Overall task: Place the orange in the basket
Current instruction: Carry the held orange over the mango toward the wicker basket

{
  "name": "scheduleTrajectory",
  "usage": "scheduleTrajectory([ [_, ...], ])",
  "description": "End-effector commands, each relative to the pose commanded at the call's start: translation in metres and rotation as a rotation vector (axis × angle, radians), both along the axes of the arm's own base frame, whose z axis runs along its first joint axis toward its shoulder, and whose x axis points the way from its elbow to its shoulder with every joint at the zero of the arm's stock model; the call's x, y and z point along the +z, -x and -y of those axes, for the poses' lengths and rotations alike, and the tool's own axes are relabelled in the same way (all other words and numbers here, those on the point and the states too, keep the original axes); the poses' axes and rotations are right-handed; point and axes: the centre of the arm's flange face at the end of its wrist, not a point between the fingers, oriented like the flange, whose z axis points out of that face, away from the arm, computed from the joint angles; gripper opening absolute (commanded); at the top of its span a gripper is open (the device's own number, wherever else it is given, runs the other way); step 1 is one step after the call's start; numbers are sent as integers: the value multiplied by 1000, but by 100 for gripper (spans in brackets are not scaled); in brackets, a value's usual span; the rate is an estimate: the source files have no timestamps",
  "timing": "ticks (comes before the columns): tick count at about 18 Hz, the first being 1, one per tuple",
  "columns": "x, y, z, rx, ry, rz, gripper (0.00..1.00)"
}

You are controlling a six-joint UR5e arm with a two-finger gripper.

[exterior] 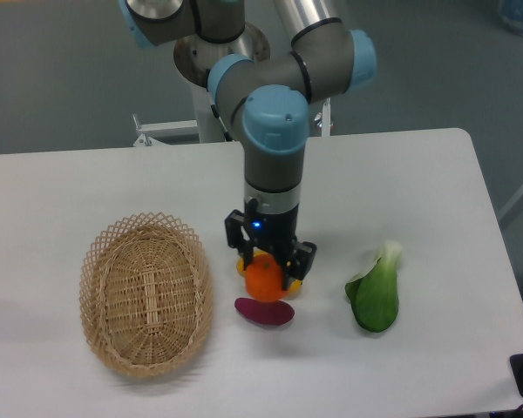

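My gripper [267,277] is shut on the orange [264,281], a small round bright-orange fruit held off the table. It hangs right over the yellow-orange mango [290,286], most of which it hides, and just above the purple sweet potato [263,311]. The basket [146,292], a large oval tan wicker one, lies on the table to the left, its near rim a short gap from the orange. Nothing lies in it.
A green bok choy [375,294] lies on the white table [87,192] to the right of the gripper. The arm's base column [218,78] stands at the table's back edge.
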Motion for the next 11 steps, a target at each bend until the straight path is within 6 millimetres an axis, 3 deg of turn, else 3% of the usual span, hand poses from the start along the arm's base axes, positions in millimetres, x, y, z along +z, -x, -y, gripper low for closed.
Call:
scheduleTrajectory([
  [3, 1, -26, -16, 13, -7, 19, 49],
  [11, -19, -84, -44, -30, 26, 53, 49],
])
